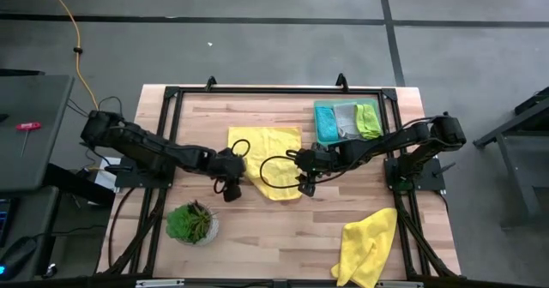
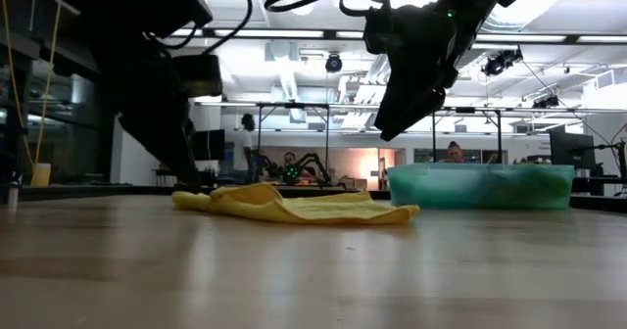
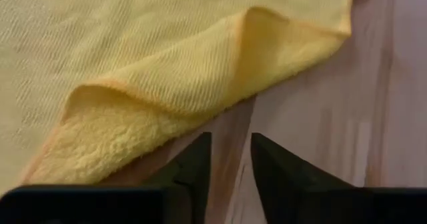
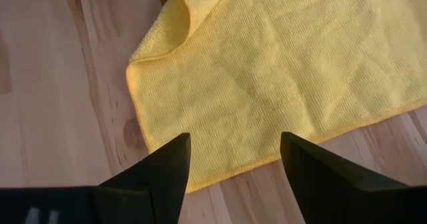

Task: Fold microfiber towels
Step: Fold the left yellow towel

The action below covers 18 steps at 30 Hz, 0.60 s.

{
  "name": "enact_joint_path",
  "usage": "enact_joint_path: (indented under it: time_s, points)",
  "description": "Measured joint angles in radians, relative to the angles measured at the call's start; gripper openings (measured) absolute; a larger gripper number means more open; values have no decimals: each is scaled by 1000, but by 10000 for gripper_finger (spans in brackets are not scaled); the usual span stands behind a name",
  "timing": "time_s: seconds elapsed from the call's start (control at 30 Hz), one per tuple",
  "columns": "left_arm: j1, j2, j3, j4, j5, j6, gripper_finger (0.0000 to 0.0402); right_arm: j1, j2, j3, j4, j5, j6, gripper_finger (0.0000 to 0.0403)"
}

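mid-table, a yellow towel lies mostly flat on the wooden table, its left edge curled up in a soft fold. left gripper sits right at that curled edge, down by the wood, fingers a little apart with nothing between them. right gripper hangs over the towel's right side, fingers spread wide and empty. further out, a clear bin holds teal, pale and lime towels, a second yellow towel is crumpled by the front right corner, and a potted plant sits front left
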Motion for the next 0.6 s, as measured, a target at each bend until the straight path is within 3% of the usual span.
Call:
enact_joint_path:
  time_s: [0.33,0.6]
  points:
    - [83,26,0,39,0,-175,180,0,0,0,7,0,0,225]
    - [204,26,0,115,200,-281,186,0,0,0,7,0,3,225]
